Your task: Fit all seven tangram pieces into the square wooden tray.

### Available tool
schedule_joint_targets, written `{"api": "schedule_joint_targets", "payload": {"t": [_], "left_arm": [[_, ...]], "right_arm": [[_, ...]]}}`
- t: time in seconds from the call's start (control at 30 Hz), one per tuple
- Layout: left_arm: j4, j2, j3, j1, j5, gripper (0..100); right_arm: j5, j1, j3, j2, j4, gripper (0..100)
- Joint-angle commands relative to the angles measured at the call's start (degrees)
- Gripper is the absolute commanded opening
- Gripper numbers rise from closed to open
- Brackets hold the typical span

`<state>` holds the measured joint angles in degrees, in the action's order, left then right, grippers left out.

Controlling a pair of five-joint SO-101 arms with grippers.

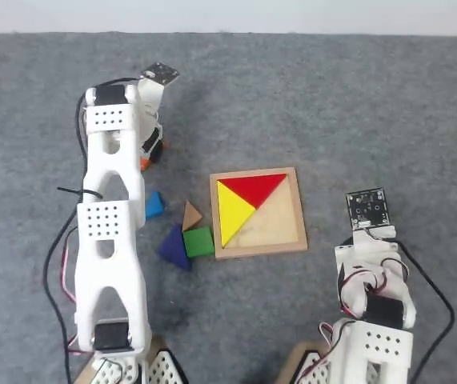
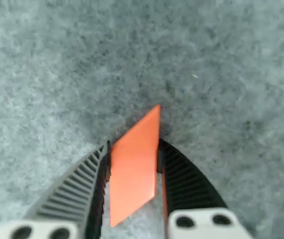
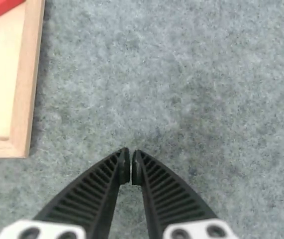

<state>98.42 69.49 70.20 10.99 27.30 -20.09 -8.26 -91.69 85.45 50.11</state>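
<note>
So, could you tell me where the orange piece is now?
The orange piece is clamped in the left gripper; in the high view that is left of the tray, past the light blue piece.

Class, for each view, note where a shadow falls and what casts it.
High view: the left arm casts a soft shadow on the grey mat beside it. Left wrist view: a dark patch lies past the orange piece in the left pincer. Right wrist view: a faint shadow sits ahead of the right pincer.

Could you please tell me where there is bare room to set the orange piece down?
The tray's lower-right half is bare wood, bordered by the yellow triangle, red triangle and rim. Left of the tray is crowded with loose pieces.
</note>
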Motion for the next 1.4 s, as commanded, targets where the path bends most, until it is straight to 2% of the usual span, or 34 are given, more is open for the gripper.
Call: {"api": "schedule_joint_targets", "payload": {"t": [0.0, 0.13, 0.3, 0.47, 0.57, 0.77, 0.9, 1.0, 1.07, 1.2, 1.37], "left_arm": [[2.29, -2.02, 1.71, -1.41, -4.13, 1], [2.29, -8.09, -4.00, -3.87, -8.88, 1], [2.29, -22.24, -19.47, -8.79, -15.65, 1], [2.11, -38.33, -32.66, -15.65, -23.91, 1], [2.02, -43.43, -37.58, -21.27, -30.68, 1], [-0.53, -40.18, -38.29, -32.70, -43.25, 1], [-4.31, -38.07, -38.29, -37.63, -50.55, 1], [-7.56, -37.45, -38.29, -39.30, -54.51, 1], [-9.49, -37.27, -38.64, -39.47, -56.97, 1], [-11.25, -37.27, -38.64, -40.00, -60.57, 1], [-14.24, -32.79, -39.34, -41.14, -60.57, 2]], "right_arm": [[-0.70, 0.57, 0.18, 1.01, 0.48, 2.3], [-0.70, 0.66, 0.18, 1.01, 0.48, 2.3], [-0.70, 0.66, 0.18, 1.01, 0.48, 2.3], [-0.70, 0.66, 0.18, 1.01, 0.48, 2.3], [-0.70, 0.66, 0.18, 1.01, 0.48, 2.3], [-0.53, 0.31, 0.18, 1.19, 0.48, 2.3], [-0.44, 0.13, 0.26, 1.27, 0.48, 2.3], [-0.44, -1.89, 0.70, 1.27, 0.48, 2.1], [-0.09, -6.81, 1.76, 1.27, 0.48, 2.0], [5.19, -14.73, 4.40, 1.27, 1.19, 2.0], [5.36, -15.16, 5.36, 1.27, 2.86, 2.0]]}}
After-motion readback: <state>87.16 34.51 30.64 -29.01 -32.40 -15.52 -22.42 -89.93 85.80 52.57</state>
